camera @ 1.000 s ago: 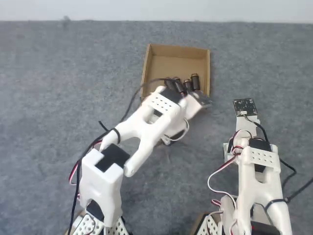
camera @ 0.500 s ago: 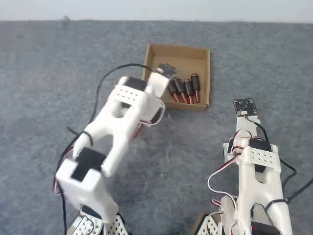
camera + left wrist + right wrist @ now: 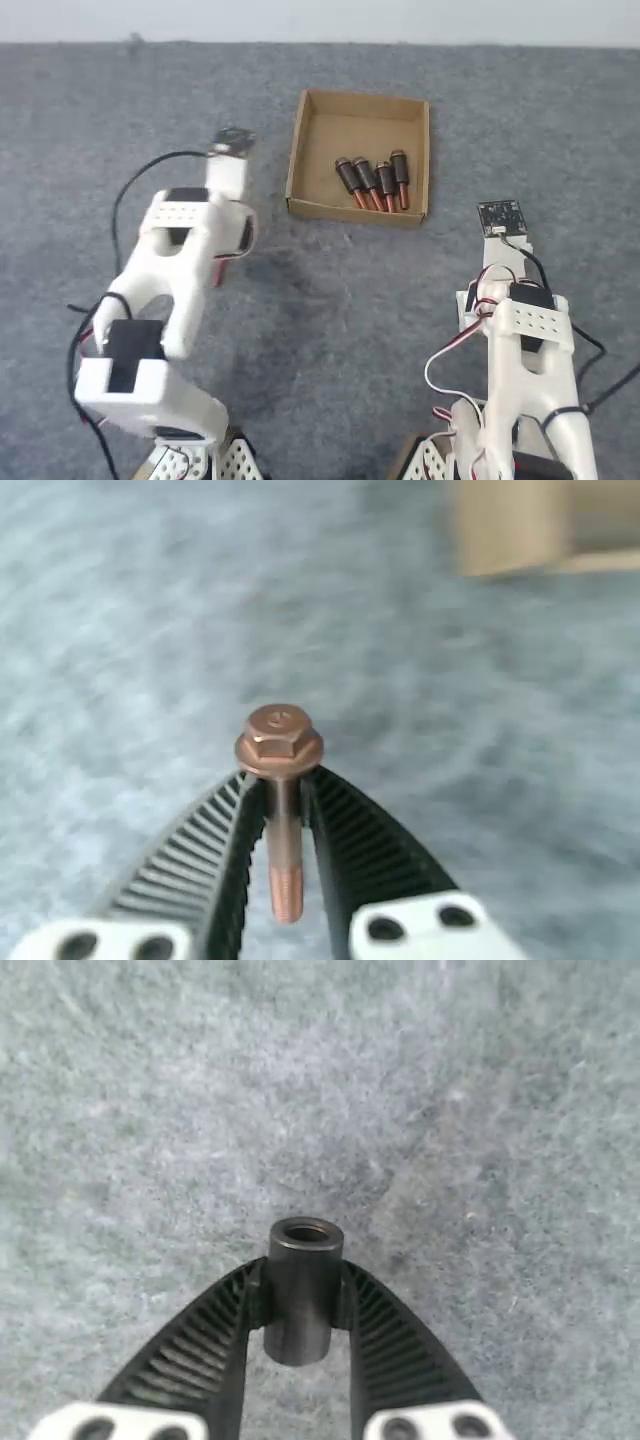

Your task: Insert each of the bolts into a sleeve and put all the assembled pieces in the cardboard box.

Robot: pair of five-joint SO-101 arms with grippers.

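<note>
Two parts are in the grip, one per arm; at the left, the left gripper [image 3: 282,780] is clamped on the shank of a copper bolt [image 3: 280,742], head outward, threaded tip back toward the wrist, over grey carpet [image 3: 80,130] beside the cardboard box [image 3: 297,150]; inside lie four assembled pieces [image 3: 375,183] side by side; at the right, the right gripper [image 3: 303,1272] pinches a black sleeve [image 3: 303,1312], bore outward. Likely a fifth pairing; next, the arms must meet, tip aligned with bore.
</note>
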